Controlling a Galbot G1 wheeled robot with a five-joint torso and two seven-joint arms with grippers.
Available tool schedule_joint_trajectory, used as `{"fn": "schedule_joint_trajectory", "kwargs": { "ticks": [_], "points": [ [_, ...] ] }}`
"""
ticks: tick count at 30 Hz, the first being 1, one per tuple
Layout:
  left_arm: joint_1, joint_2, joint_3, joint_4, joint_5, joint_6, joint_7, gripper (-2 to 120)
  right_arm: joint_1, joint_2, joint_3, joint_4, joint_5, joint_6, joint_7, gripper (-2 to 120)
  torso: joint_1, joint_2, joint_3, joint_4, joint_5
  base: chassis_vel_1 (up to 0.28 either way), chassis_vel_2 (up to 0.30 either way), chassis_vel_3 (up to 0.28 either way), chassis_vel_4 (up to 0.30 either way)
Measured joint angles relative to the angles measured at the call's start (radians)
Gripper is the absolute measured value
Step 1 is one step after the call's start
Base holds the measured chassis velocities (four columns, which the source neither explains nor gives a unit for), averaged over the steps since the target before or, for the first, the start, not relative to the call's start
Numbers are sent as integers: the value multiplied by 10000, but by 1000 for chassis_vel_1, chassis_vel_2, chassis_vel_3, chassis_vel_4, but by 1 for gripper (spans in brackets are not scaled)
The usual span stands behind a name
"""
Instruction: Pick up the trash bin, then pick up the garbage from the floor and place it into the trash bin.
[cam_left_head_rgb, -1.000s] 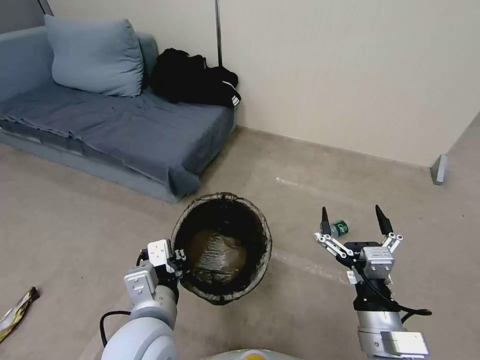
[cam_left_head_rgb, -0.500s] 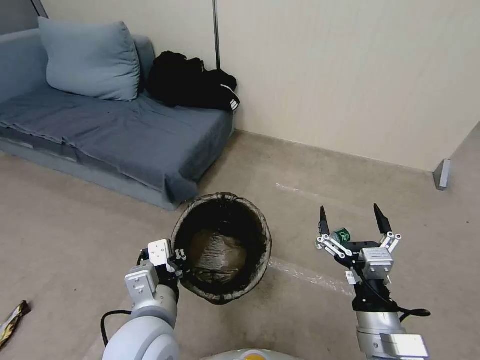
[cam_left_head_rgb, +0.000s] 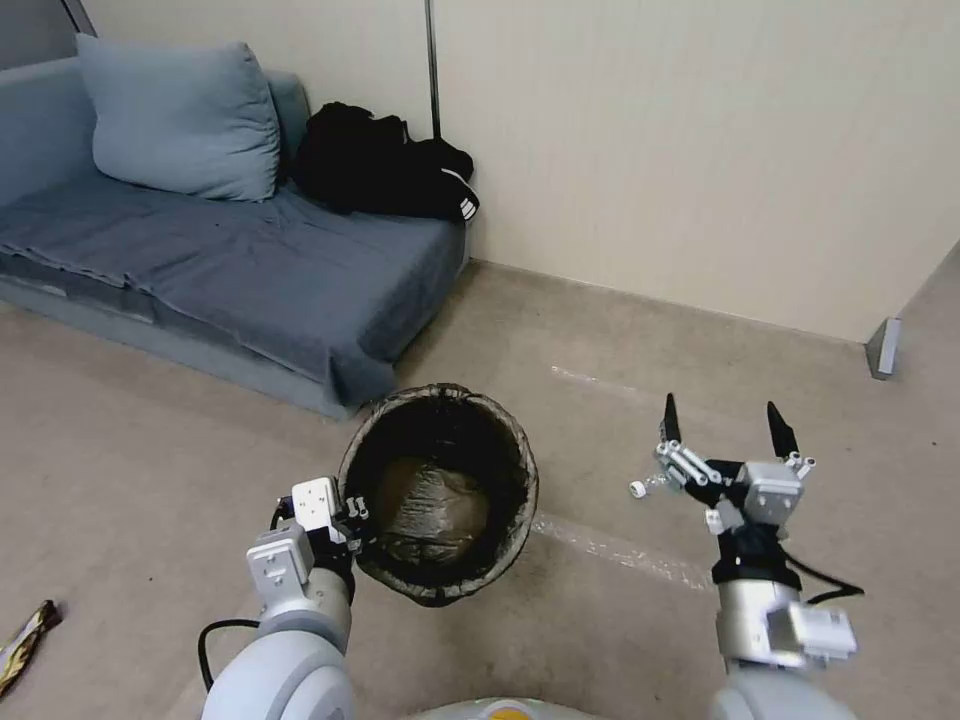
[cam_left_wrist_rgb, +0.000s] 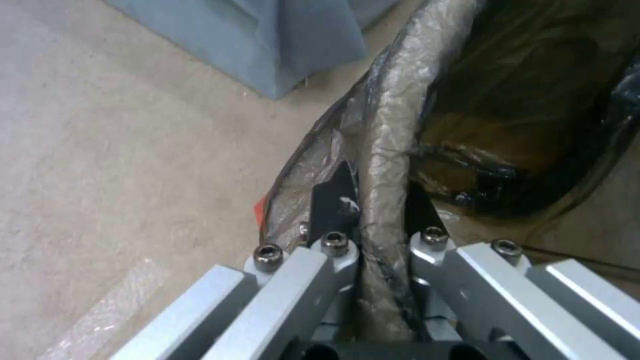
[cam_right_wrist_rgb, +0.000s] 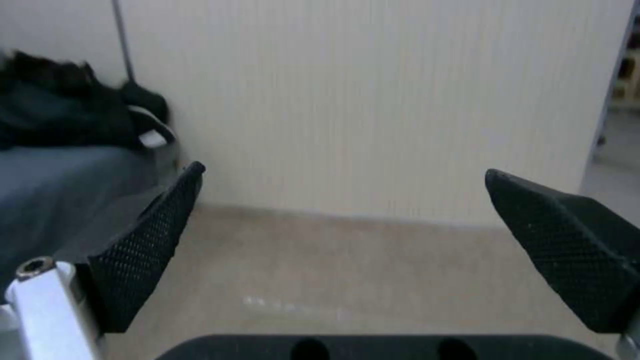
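At the far left edge of the head view, a wrapper in yellow and dark tones is seen lying flat on the beige floor, well apart from everything else. Behind it, along the wall, a grey-blue sofa is placed, with a cushion at its back and a heap of black clothing at its wall end.

Nearer the middle, the bin is held above the floor in front of the sofa's corner, tilted so that its mouth faces the camera. It is lined with a translucent bag folded over the rim, and something brown and crumpled can be made out at the bottom. The left gripper is clamped on the near-left part of the rim. In the left wrist view, the bag-covered rim is pinched tightly between the two black fingertips.

To the right, the right gripper is raised over bare floor, its two black fingers spread wide with nothing between them. Just beside its left finger, a small clear bottle with a white cap is partly hidden on the floor.
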Motion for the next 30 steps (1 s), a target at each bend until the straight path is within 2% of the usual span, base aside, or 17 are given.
{"fn": "schedule_joint_trajectory", "kwargs": {
  "ticks": [1, 2, 3, 4, 5, 8, 10, 12, 13, 16, 20, 30],
  "points": [
    [82, 27, -27, 41, -7, -44, 10, 0, 485, -283, 40, -106, 424, -1052, 386, 100, 0, 0, 0, 5, 1, 0, 0, 0, 0],
    [82, 27, -27, 41, -7, -44, 10, 0, 485, -283, 40, -106, 424, -1052, 386, 100, 0, 0, 0, 5, 1, 0, 0, 0, 0],
    [185, 84, -109, 53, -2, -64, 13, 0, 1202, -621, 47, -411, 987, -2308, 890, 100, 1, 1, 0, 8, 1, 0, 0, 0, 0],
    [224, 112, -172, 53, 3, -64, 14, 0, 1607, -761, 43, -697, 1274, -2900, 1143, 100, 0, 0, 1, 7, 0, 0, 0, 0, 0],
    [224, 112, -172, 53, 3, -64, 14, 0, 1607, -761, 43, -697, 1274, -2900, 1143, 100, 0, 0, 1, 7, 0, 0, 0, 0, 0],
    [343, 133, -267, 53, 47, -64, 9, 0, 2610, -1090, -35, -1658, 2257, -4414, 1838, 100, 0, 0, 1, 6, 2, 0, 0, 0, 0],
    [386, 124, -265, 52, 86, -64, 10, 0, 2815, -1158, -60, -1892, 2503, -4664, 1981, 100, 1, 0, 1, 4, 2, 0, 0, 0, 0],
    [443, 80, -210, 71, 236, -64, 9, 0, 3487, -1369, -116, -2840, 3399, -5482, 2460, 100, 0, 0, 0, 5, -1, 0, 0, 0, 0],
    [443, 80, -210, 71, 236, -64, 9, 0, 3487, -1369, -116, -2840, 3399, -5482, 2460, 100, 0, 0, 0, 5, -1, 0, 0, 0, 0],
    [469, 79, -146, 135, 332, -64, 10, 0, 4066, -1604, -182, -3942, 4732, -6135, 2952, 100, 1, 0, 0, 6, 2, 0, 0, 0, 0],
    [480, 95, -130, 173, 373, -64, 10, 0, 4577, -1685, -279, -4856, 5650, -6605, 3322, 100, 1, 0, 1, 6, 1, 0, 0, 0, 0],
    [612, 120, -116, 179, 474, -67, 9, 0, 5640, -1551, -273, -7043, 6041, -6635, 3554, 100, 0, 0, 0, 6, 2, 0, 0, 0, 0]
  ]
}}
